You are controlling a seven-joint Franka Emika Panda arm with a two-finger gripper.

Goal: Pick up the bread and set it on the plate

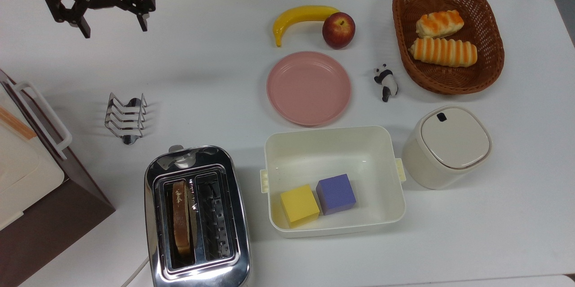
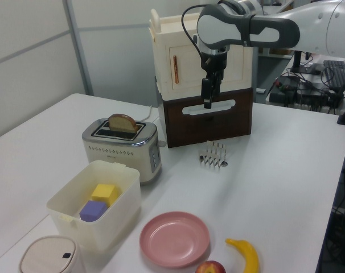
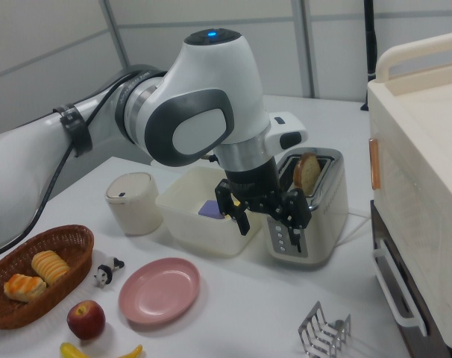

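Gripper (image 1: 113,26): hanging above the white table (image 1: 215,76), fingers spread, holding nothing.
Bread (image 1: 181,217): standing in the toaster (image 1: 197,219).
Plate (image 1: 309,88): lying bare.

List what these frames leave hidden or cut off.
- Bread: lower part sunk in the toaster slot, every view.
- Bin: cut by the left view's bottom edge.
- Banana: cut by the right view's bottom edge.
- Cabinet: cut by the top view's left edge.

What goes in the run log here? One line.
claw: open, empty, above table | bread: in toaster slot | plate: empty | step: not started
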